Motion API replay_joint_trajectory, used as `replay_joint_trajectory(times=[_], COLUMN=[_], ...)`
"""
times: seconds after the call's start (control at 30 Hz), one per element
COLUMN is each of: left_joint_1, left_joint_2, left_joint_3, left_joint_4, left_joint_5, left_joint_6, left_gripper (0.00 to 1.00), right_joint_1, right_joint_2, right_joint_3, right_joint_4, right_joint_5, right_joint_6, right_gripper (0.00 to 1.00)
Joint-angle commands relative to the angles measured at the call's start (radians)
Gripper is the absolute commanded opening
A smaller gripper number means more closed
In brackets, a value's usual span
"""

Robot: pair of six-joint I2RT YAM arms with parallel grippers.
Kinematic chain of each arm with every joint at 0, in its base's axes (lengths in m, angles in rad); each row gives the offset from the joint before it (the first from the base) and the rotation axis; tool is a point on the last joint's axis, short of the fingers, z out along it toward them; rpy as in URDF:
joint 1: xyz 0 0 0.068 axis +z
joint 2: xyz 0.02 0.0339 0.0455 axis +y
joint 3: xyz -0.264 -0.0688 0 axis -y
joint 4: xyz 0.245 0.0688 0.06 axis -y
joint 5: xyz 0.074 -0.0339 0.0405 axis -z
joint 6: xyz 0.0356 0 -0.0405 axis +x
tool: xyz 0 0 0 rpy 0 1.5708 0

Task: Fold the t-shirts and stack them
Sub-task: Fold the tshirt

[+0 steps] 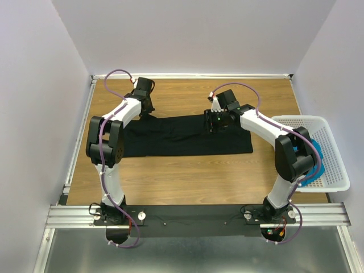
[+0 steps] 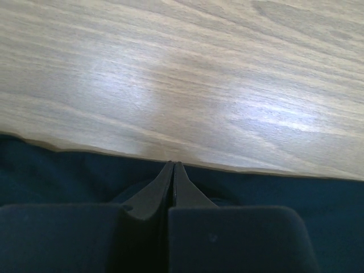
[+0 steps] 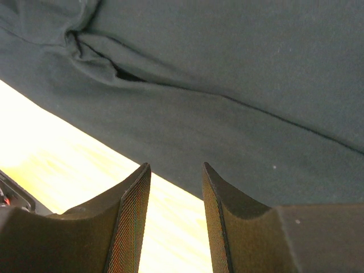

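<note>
The black t-shirt [image 1: 182, 139] is lying stretched across the counter [image 1: 187, 176], long axis running left to right. The left pincer [image 2: 173, 165] is clamping its far hem, and the right pincer [image 3: 175, 166] is hovering, jaws parted, over that same edge further right.

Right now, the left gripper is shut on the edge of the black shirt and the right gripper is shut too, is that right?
No. The left gripper is shut on the edge of the black shirt, but the right gripper is open, fingers apart over the cloth; the right wrist view shows it.
</note>
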Motion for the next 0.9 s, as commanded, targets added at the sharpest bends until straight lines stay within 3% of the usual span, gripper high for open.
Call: replay_joint_trajectory(times=[0.0, 0.43, 0.87], left_joint_1=[-0.011, -0.021, -0.021], left_joint_2=[-0.032, -0.051, -0.037], left_joint_3=[0.048, 0.045, 0.058], left_joint_4=[0.015, 0.018, 0.038], left_joint_5=[-0.065, -0.103, -0.083], left_joint_6=[0.034, 0.029, 0.011], left_gripper=[0.04, 0.04, 0.04], right_joint_1=[0.010, 0.064, 0.110], right_joint_2=[0.025, 0.238, 0.473], right_joint_3=[-0.002, 0.143, 0.320], right_joint_4=[0.071, 0.390, 0.470], right_joint_5=[-0.029, -0.082, -0.140], right_joint_6=[0.029, 0.307, 0.365], right_gripper=[0.49, 0.48, 0.48])
